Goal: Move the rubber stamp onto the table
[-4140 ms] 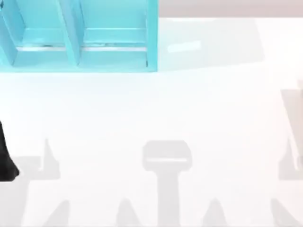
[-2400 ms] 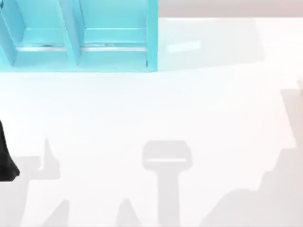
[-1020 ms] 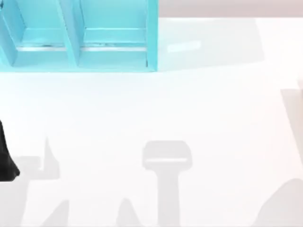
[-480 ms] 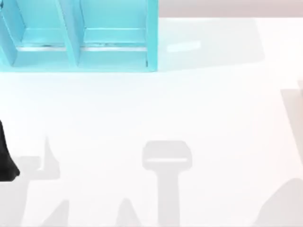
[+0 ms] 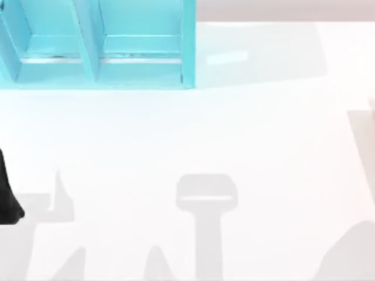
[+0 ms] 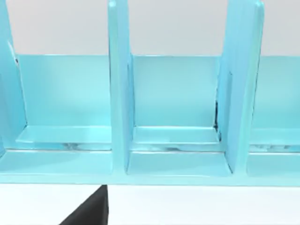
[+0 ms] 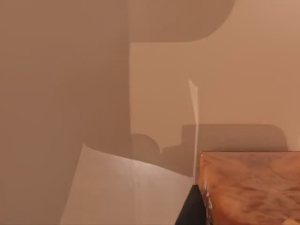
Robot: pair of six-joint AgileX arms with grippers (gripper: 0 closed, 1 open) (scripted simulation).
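The rubber stamp (image 7: 253, 187) is seen close against the right end effector, grip state not discernible, presumably carried toward the white tabletop (image 5: 234, 134); the left arm (image 5: 7, 196) is parked at the tabletop's left edge.

Turquoise shelf unit (image 5: 99, 44) at top left, open compartments facing forward.

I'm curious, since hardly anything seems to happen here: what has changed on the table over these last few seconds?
A grey shadow on the table moved: it swelled across the top view's lower right, then drew back into that corner. Nothing was visibly taken or let go. The left arm at the left edge and the turquoise shelf stayed put.
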